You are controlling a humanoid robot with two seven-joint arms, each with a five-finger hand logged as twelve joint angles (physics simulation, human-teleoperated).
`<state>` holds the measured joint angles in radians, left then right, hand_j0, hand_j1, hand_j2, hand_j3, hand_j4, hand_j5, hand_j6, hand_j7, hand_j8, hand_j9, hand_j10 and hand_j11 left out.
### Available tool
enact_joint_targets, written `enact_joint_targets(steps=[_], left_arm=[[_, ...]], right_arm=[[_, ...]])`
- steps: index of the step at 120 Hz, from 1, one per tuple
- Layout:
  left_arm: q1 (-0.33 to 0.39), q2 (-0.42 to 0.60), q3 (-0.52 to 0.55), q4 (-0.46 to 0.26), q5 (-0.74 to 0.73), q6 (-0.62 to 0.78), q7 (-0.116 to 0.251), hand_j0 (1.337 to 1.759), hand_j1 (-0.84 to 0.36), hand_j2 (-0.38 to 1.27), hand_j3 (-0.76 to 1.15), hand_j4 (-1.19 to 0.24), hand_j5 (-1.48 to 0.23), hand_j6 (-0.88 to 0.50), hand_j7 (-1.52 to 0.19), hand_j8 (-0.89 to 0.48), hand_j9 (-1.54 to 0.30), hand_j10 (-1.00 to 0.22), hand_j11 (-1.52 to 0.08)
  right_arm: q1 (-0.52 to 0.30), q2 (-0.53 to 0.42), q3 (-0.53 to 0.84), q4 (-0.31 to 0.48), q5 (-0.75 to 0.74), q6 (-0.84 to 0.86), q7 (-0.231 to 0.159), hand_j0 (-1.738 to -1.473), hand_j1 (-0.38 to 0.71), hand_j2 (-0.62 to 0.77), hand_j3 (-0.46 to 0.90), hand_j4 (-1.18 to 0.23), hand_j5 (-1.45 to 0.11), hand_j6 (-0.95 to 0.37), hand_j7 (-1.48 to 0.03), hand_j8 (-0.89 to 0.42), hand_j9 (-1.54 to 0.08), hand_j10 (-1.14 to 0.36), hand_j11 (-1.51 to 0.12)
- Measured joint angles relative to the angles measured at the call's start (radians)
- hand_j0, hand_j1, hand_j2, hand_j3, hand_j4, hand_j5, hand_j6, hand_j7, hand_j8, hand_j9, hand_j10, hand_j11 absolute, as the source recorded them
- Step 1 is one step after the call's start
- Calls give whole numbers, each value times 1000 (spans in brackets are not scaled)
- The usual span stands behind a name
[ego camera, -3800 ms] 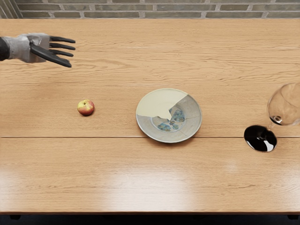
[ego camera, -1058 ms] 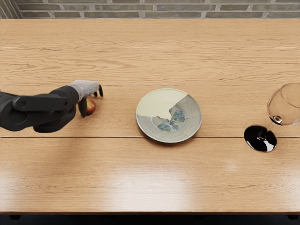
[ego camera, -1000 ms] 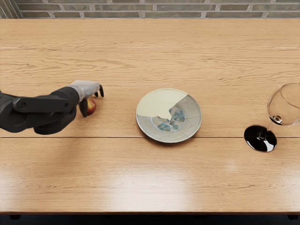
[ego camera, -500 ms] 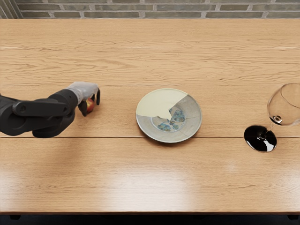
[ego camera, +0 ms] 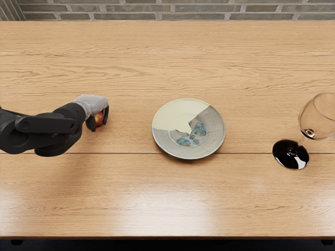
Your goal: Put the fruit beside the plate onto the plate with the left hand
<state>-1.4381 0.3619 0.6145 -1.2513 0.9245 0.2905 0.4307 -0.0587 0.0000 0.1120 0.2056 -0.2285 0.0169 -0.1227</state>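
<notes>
A small red and yellow apple [ego camera: 99, 118] lies on the wooden table, left of the plate [ego camera: 213, 137]. The plate is round, cream and grey with a blue-green pattern, and sits near the table's middle with nothing on it. My left hand [ego camera: 97, 112] comes in from the left edge on a dark arm and covers the apple from above. Its dark fingers are curled down around the fruit, which shows only as a sliver between them. The apple still rests at table level.
A tilted wine glass [ego camera: 316, 119] with a dark round base [ego camera: 290, 155] stands at the right edge. A brick wall [ego camera: 167, 9] runs behind the table's far side.
My left hand came down from the far left onto the apple. Over the last second its fingers curled in and closed around the fruit; the apple has barely shifted.
</notes>
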Motion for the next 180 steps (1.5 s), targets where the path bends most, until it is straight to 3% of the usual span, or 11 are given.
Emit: enact_joint_targets(steps=[12,19,32,44,69,92,99,115,125,154,180], left_arm=[[-3,4,2,-6,-4,-4,0,1606,-217,-189,470,-955,-932,-467,-1025,-393,-1099,-574,-1180],[-20,26,3,-15,-12,-21,0,1616,-235,13,340,-940,-971,-492,-1046,-416,-1111,-629,-1185],[-57,59,3,-55,-23,-39,0,1626,-310,220,200,-904,-1036,-451,-1077,-386,-1134,-624,-1204],[-87,64,3,-93,-46,-47,1,1632,-363,285,122,-868,-1091,-399,-1104,-341,-1151,-596,-1212],[-181,49,-2,-170,-134,-55,1,1640,-456,545,44,-790,-1176,-307,-1158,-268,-1173,-567,-1196],[-271,5,-7,-225,-230,-56,0,1644,-485,591,17,-794,-1247,-278,-1188,-256,-1184,-559,-1181],[-303,-11,-7,-233,-257,-57,0,1644,-514,682,13,-788,-1274,-260,-1197,-243,-1190,-555,-1181],[-370,-55,-8,-253,-318,-54,-1,1646,-428,518,7,-801,-1266,-291,-1219,-266,-1189,-588,-1176],[-397,-84,-9,-262,-348,-54,-2,1648,-415,536,4,-803,-1269,-300,-1219,-298,-1188,-596,-1175],[-426,-220,-45,-266,-398,-55,-1,1649,-366,512,1,-797,-1292,-336,-1210,-328,-1179,-641,-1172],[-427,-316,-76,-226,-412,-54,-1,1649,-344,468,0,-803,-1284,-347,-1211,-347,-1176,-657,-1171]], right_arm=[[0,0,0,0,0,0,0,-1658,-310,-7,0,-33,-43,-33,-43,-33,-43,-33,-43],[0,0,0,0,0,0,0,-1658,-310,-7,0,-33,-43,-33,-43,-33,-43,-33,-43],[0,0,0,0,0,0,0,-1658,-310,-7,0,-33,-43,-33,-43,-33,-43,-33,-43],[0,0,0,0,0,0,0,-1658,-310,-7,0,-33,-43,-33,-43,-33,-43,-33,-43],[0,0,0,0,0,0,0,-1658,-310,-7,0,-33,-43,-33,-43,-33,-43,-33,-43],[0,0,0,0,0,0,0,-1658,-310,-7,0,-33,-43,-33,-43,-33,-43,-33,-43],[0,0,0,0,0,0,0,-1658,-310,-7,0,-33,-43,-33,-43,-33,-43,-33,-43],[0,0,0,0,0,0,0,-1658,-310,-7,0,-33,-43,-33,-43,-33,-43,-33,-43],[0,0,0,0,0,0,0,-1658,-310,-7,0,-33,-43,-33,-43,-33,-43,-33,-43],[0,0,0,0,0,0,0,-1658,-310,-7,0,-33,-43,-33,-43,-33,-43,-33,-43],[0,0,0,0,0,0,0,-1658,-310,-7,0,-33,-43,-33,-43,-33,-43,-33,-43]])
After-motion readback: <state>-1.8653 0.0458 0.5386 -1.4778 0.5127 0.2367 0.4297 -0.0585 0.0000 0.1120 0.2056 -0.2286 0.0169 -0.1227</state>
